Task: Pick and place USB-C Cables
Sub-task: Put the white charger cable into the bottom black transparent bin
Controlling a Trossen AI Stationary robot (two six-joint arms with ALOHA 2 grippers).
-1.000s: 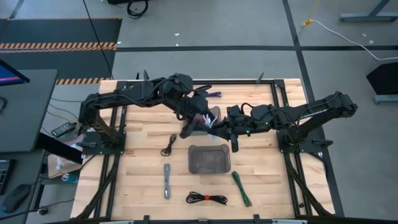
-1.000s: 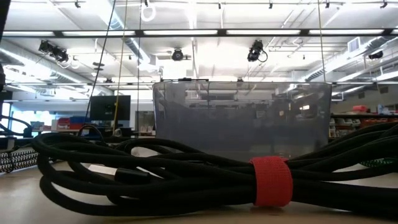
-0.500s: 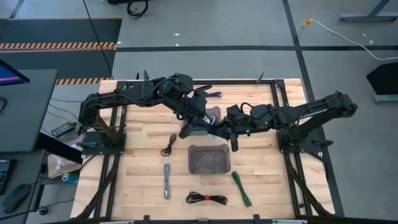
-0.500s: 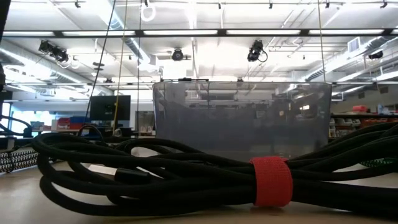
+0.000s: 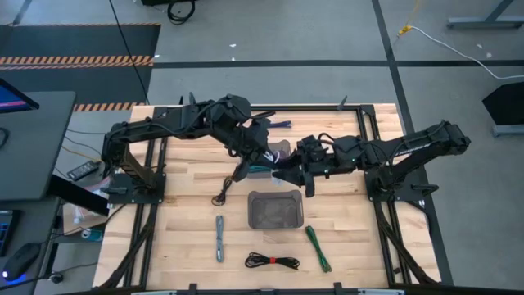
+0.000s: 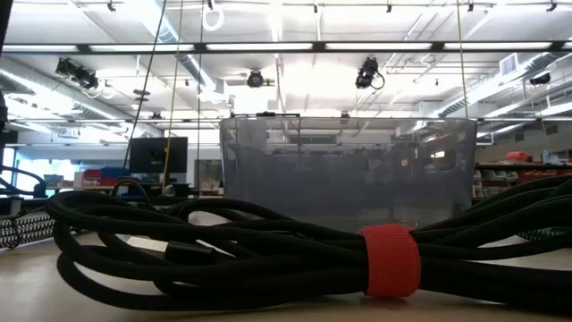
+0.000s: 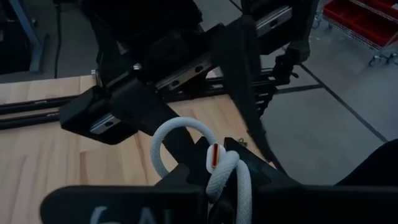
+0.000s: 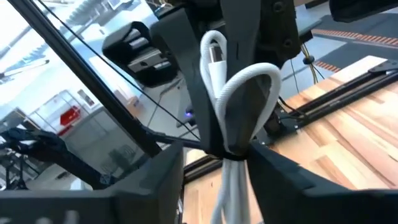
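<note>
The white cable [image 7: 211, 171] sits in mid-air between the two arms, above the table's middle and just behind the near grey bin [image 5: 277, 210]. The left gripper [image 7: 214, 193] is clamped on the bundle near its tie, the loops standing up past its fingers, a firm hold for carrying. The right gripper [image 8: 231, 163] flanks the same bundle; its fingers look slightly parted around the strands, though whether they press or have let go, I cannot tell. That reads as a handover: the left arm takes the load, so the right can give it up.

Both arms meet over the far bin [image 5: 278, 152], mostly hidden beneath them. A teal strand [image 5: 260, 171] shows just under the left arm.

On the table [image 5: 352, 213] the rest wait their turn: a black cable [image 5: 222, 192] left of the near bin, a grey one [image 5: 220, 238] nearer the front, the black-and-red bundle [image 6: 268, 250] at the front edge, a green one [image 5: 318, 247] to the right, a purple one [image 5: 281, 124] at the back.
</note>
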